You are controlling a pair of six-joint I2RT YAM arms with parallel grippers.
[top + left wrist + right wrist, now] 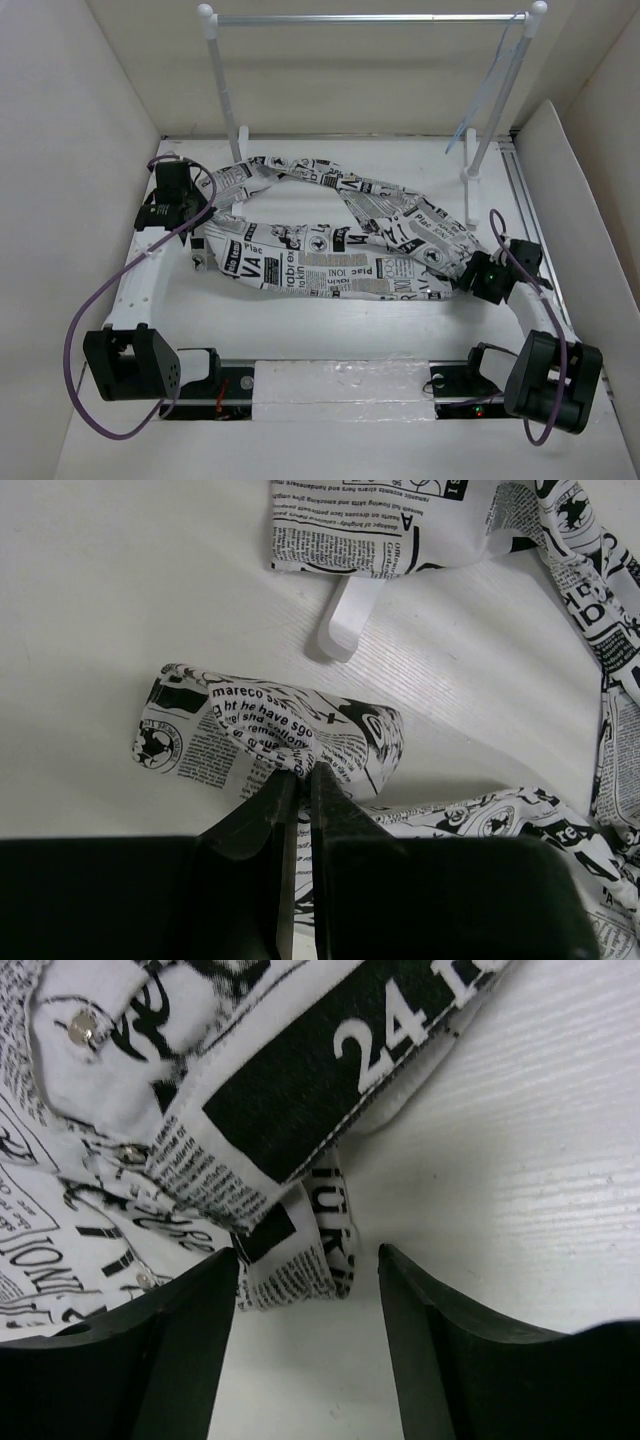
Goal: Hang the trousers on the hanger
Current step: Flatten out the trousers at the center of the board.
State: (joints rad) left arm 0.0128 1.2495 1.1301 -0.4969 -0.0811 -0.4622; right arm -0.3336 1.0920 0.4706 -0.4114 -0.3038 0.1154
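While the left tool (298, 775) is pinched tight on a bunched fold of the trousers (330, 240), its two dark fingers nearly meeting with only cloth between them, the right tool (308, 1260) stands spread. Left wrist view: the gripped fold is a small rolled lump of printed cloth held above the white surface (330, 335). The white foot of the rack sticks out from under another fold farther off. Right wrist view: a narrow printed edge of cloth lies between the parted fingers, closer to the left-hand one; cannot tell whether it touches it. A black band lettered "24" and small metal snap studs (82, 1026) sit just beyond the fingertips. Overhead view: the trousers are strung across the middle of the surface in a loose, twisted loop. One end is at the left tool near the left wall, the other at the right tool near the right-hand rail. The hanger (485, 88), pale blue and tilted, hangs from the right end of the crossbar of the white rack (370, 18) at the back, well apart from the trousers. The rack's left post stands just behind the far edge of the cloth. Purple cables (68, 350) loop off both arms.
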